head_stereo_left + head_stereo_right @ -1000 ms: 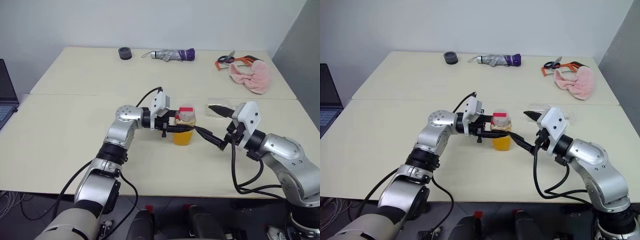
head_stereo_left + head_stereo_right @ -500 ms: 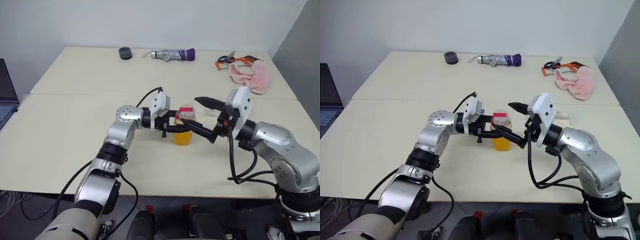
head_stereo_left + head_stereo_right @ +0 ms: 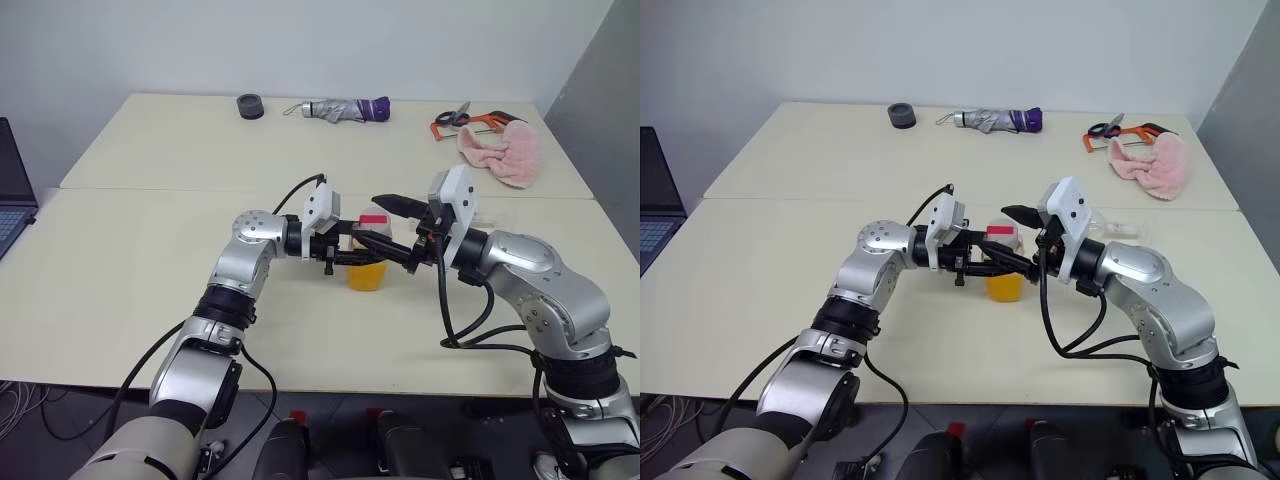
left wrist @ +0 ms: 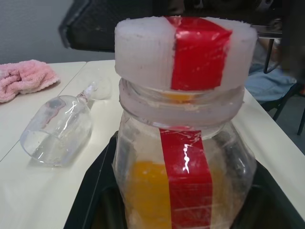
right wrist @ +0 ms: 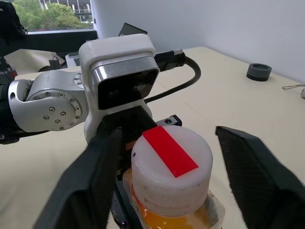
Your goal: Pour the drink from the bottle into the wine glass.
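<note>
We see one bottle [image 3: 367, 255] standing upright on the near table [image 3: 120, 300], its long axis vertical and its white-and-red cap [image 5: 170, 162] pointing straight up; it sits near the centre of the scene. The cap is on, and the drink [image 4: 147, 198] fills roughly the lower half of the bottle, orange-yellow behind the red strip label [image 4: 187, 176]. Our left gripper [image 3: 355, 257] reaches in level from nine o'clock of the bottle and is clamped around its body, the black fingers pressed to its sides. Our right gripper [image 5: 167, 171] comes in from three o'clock at cap height; its two fingers [image 5: 88, 186] stand on either side of the cap with gaps showing on both sides, so it is spread and grips nothing. One wine glass [image 4: 59, 126] lies on its side on the table, at about two o'clock of the bottle behind the right wrist, its long axis level, with the bowl toward the bottle and the stem leading away; it holds no liquid. On the far table [image 3: 180, 140] we count one dark round object [image 3: 250, 105] at about eleven o'clock, one folded umbrella [image 3: 345, 109] at twelve, one pair of scissors [image 3: 453, 117] beside an orange-handled tool [image 3: 480, 122], and one pink towel [image 3: 503, 152] at about one to two o'clock. A laptop [image 3: 12, 190] edge shows at nine o'clock.
</note>
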